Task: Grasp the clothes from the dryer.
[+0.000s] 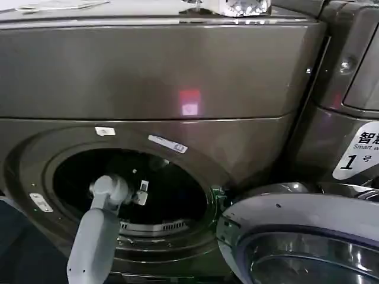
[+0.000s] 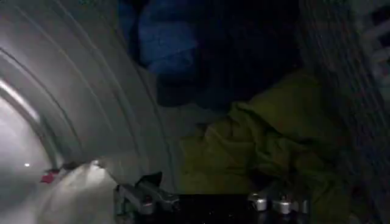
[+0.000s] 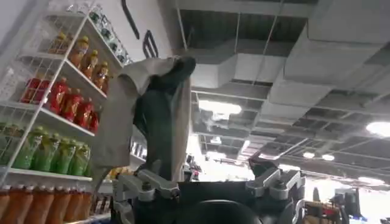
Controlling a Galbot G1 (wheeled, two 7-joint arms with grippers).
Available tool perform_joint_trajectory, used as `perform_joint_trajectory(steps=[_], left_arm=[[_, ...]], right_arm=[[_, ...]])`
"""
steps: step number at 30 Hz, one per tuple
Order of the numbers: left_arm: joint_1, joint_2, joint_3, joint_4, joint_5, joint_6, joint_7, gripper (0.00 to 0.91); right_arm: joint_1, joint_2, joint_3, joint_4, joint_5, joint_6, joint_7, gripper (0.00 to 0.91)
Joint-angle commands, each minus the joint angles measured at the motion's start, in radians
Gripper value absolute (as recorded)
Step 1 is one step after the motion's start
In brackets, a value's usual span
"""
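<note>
- The dryer point(image 1: 148, 77) was big, smooth and dark bronze-grey, with a round hole in its front.
- A small red light point(image 1: 189, 102) glowed on its plain top panel.
- Its round door point(image 1: 308, 219) hung open at the near right, with a shiny glass middle.
- The grey left arm point(image 1: 95, 236) reached from the near left into the dark hole.
- The left claw point(image 2: 207, 204) was inside the drum. Its two metal fingers were spread wide apart with nothing between them.
- The drum wall point(image 2: 79, 109) was curved, shiny metal with long ridges.
- A yellow-green cloth point(image 2: 268, 140) lay soft and crumpled in the drum, just past the left claw.
- A dark blue cloth point(image 2: 177, 42) lay bunched up farther back in the drum.
- A white cloth point(image 2: 79, 195) sat in a pale, soft lump beside one finger of the left claw, against the drum wall.
- The right claw point(image 3: 210, 185) was out of the dryer and pointed up at the ceiling point(image 3: 304, 73).
- Its fingers were apart too.
- A floppy grey cloth point(image 3: 152, 115), pale outside and dark in its folds, was upright beyond the right claw. Both fingers were bare.
- Behind it stood a white wire shelf point(image 3: 36, 122) with rows of bottles point(image 3: 67, 100), red, green and orange.
</note>
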Motion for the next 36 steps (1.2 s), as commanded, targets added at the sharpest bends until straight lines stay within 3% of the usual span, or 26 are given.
perform_joint_trajectory(steps=[1, 2, 4, 5, 6, 7, 36], left_arm=[[0.001, -0.001, -0.003, 0.083, -0.011, 0.038, 0.003, 0.907], [-0.003, 0.000, -0.003, 0.092, -0.011, 0.038, 0.003, 0.907], [-0.007, 0.000, -0.003, 0.102, -0.010, 0.042, 0.003, 0.466], [-0.008, 0.000, -0.003, 0.103, -0.016, 0.038, 0.003, 0.102], [-0.008, 0.000, -0.002, 0.103, -0.019, 0.037, 0.003, 0.080], [-0.009, 0.000, -0.002, 0.106, -0.025, 0.039, 0.003, 0.000], [-0.019, 0.006, -0.025, 0.055, -0.172, 0.156, 0.002, 0.000]], right_arm=[[0.002, 0.001, -0.002, 0.001, -0.002, -0.001, 0.000, 0.907], [0.002, 0.001, -0.001, 0.000, -0.001, -0.001, 0.000, 0.907], [0.001, 0.001, -0.001, -0.001, -0.001, 0.000, 0.000, 0.907], [-0.001, 0.002, -0.001, -0.001, -0.001, 0.000, 0.000, 0.907], [-0.001, 0.001, 0.000, -0.002, -0.001, 0.000, 0.000, 0.907], [-0.001, 0.000, 0.001, -0.003, -0.001, 0.000, 0.001, 0.907], [0.008, -0.001, -0.020, -0.006, -0.003, 0.004, 0.001, 0.907]])
